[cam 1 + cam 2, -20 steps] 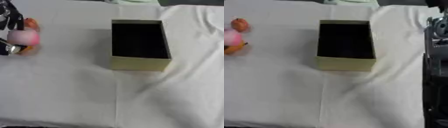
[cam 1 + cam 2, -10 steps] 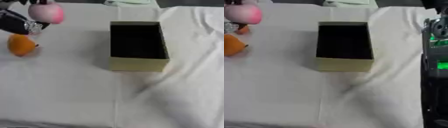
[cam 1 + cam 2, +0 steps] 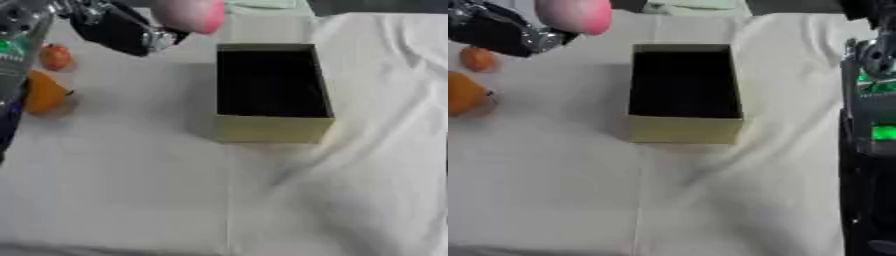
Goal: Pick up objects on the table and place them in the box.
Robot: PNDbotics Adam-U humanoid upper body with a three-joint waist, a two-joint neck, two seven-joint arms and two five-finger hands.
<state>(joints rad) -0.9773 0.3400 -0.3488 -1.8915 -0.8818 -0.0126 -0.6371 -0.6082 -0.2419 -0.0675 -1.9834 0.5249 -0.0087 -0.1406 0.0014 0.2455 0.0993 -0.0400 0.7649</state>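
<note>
My left hand hangs above the table's far left, shut on a round pink object. The pink object is in the air just beyond the far left corner of the olive box. That box stands open in the middle of the white cloth, and its dark inside shows nothing. On the cloth at the left lie an orange fruit-like object and, farther back, a smaller red-orange one. My right arm shows, along the right edge with green lights; its hand is out of view.
A white cloth covers the table, creased to the right of the box. A pale green thing lies at the far edge behind the box.
My left hand has lifted the pink object off the cloth at the left and carried it up and to the right, towards the box. The orange objects stay on the cloth.
</note>
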